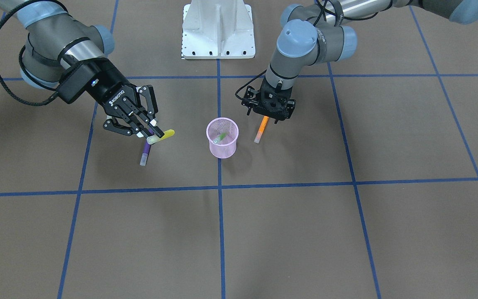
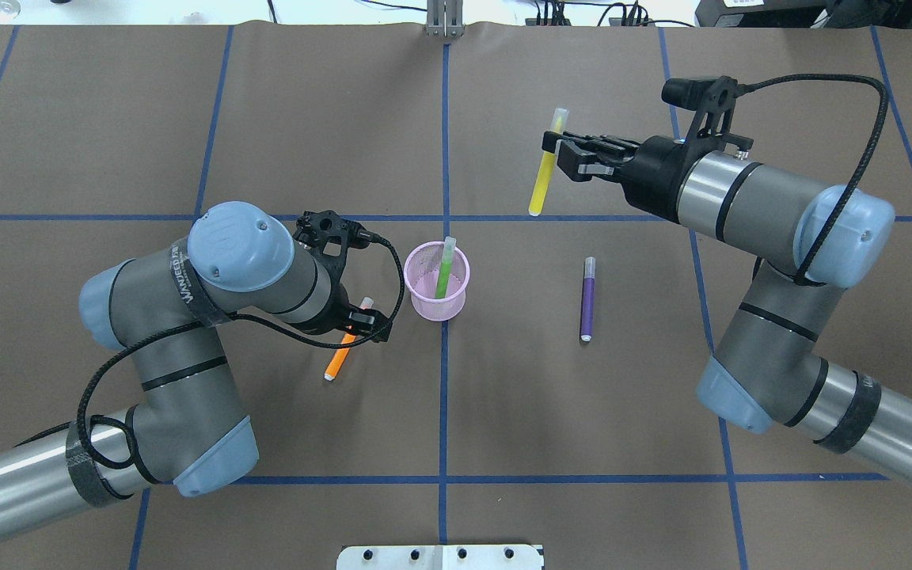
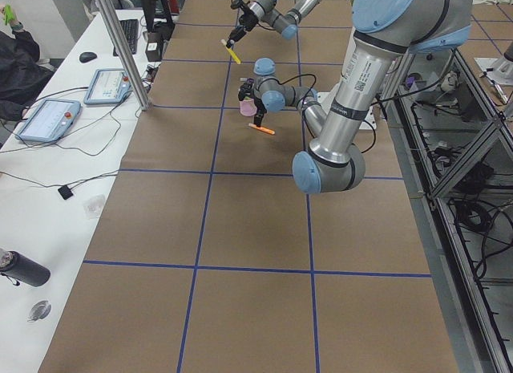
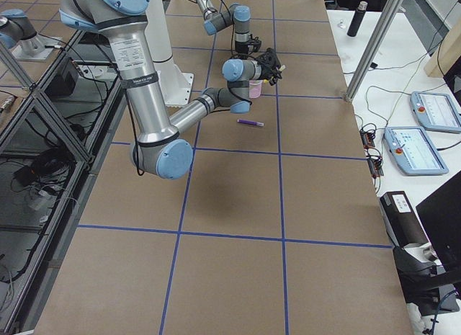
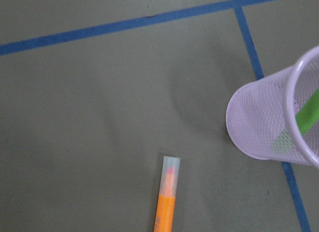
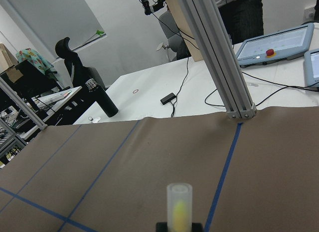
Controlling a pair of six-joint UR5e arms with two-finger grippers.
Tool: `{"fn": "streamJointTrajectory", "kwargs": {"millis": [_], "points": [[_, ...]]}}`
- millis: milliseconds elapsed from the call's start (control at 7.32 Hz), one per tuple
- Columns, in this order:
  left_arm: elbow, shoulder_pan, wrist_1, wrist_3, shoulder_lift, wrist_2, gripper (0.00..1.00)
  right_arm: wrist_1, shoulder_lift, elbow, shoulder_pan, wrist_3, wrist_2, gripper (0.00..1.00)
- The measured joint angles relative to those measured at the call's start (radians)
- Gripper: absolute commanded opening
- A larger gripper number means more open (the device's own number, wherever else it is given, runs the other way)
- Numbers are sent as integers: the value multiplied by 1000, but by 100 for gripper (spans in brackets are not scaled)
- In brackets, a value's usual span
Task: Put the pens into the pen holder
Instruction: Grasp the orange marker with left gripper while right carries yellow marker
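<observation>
So, front-facing view: right gripper (image 1: 151, 133) pinches the yellow pen (image 1: 167, 133) near its capped end, held clear of the counter (image 1: 305, 232). The purple pen (image 1: 145, 153) lies flat on the counter, partly hidden by that gripper. The pen holder (image 1: 222, 146) stands upright between the arms, green pen (image 1: 222, 136) inside. The left gripper (image 1: 271, 114) hangs over one end of the orange pen (image 1: 261, 129); it's spread wide.

Overhead: yellow pen is well apart from the pen holder; orange pen lies near the pen holder, one end under the left gripper.

Left wrist: orange pen flat on the counter, clear cap apart from the pen holder.

Right wrist: yellow pen's clear cap sticks out of the gripper.
</observation>
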Motion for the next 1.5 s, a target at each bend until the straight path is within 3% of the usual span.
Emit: {"fn": "streamJointTrajectory", "kwargs": {"millis": [1367, 1504], "points": [[109, 0, -16, 15, -53, 0, 65, -59, 55, 3, -15, -2, -18, 0], [113, 0, -15, 33, -54, 0, 59, -59, 55, 4, -14, -2, -18, 0]]}}
